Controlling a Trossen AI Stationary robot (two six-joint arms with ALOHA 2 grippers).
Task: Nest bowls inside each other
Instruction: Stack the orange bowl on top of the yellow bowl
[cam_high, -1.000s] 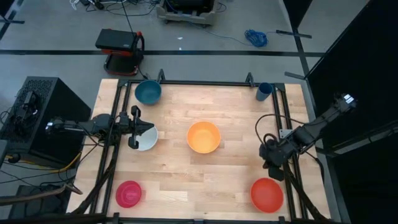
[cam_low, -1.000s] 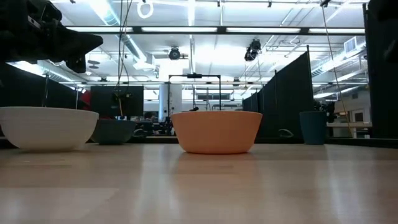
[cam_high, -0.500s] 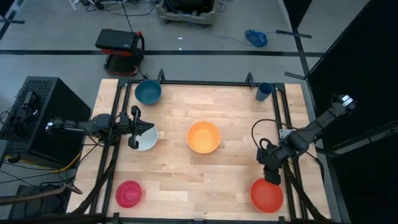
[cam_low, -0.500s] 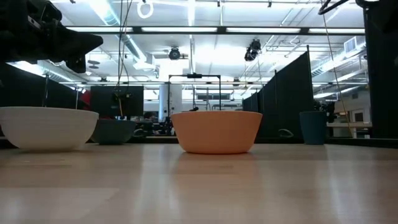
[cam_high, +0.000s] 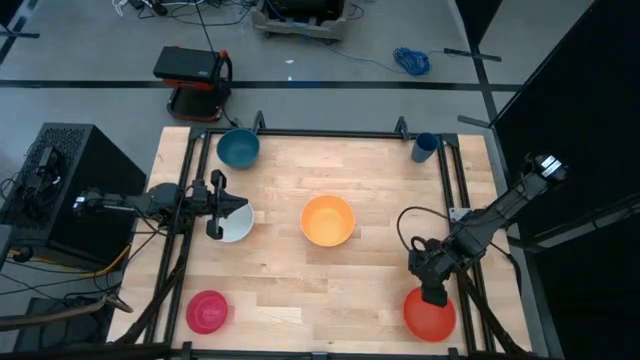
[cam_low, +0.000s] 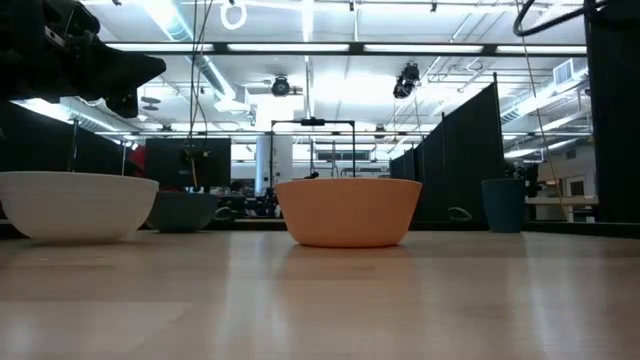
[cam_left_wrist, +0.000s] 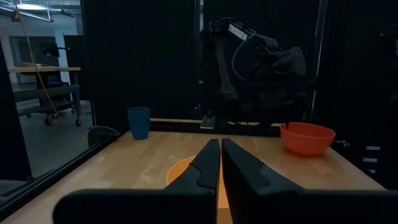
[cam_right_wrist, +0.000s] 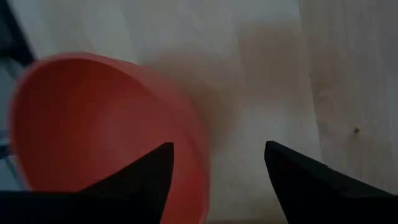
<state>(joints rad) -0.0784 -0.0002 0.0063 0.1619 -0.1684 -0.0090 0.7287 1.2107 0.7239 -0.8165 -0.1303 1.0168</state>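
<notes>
right gripper (cam_high: 433, 291): had moved from beside the table's right rail down to the red bowl's (cam_high: 430, 314) near rim; fingers went from shut to spread wide, one inside the rim, one outside.
meaning: looked like a set-up to pinch the rim; nothing was gripped yet.
left gripper (cam_high: 228, 205): shut, empty, over the white bowl (cam_high: 236, 224), unchanged.
other bowls: orange bowl (cam_high: 327, 220) at mid-table, teal bowl (cam_high: 238, 148) and pink bowl (cam_high: 207, 312) well apart, none moved.
progress: no bowl was nested yet.
</notes>
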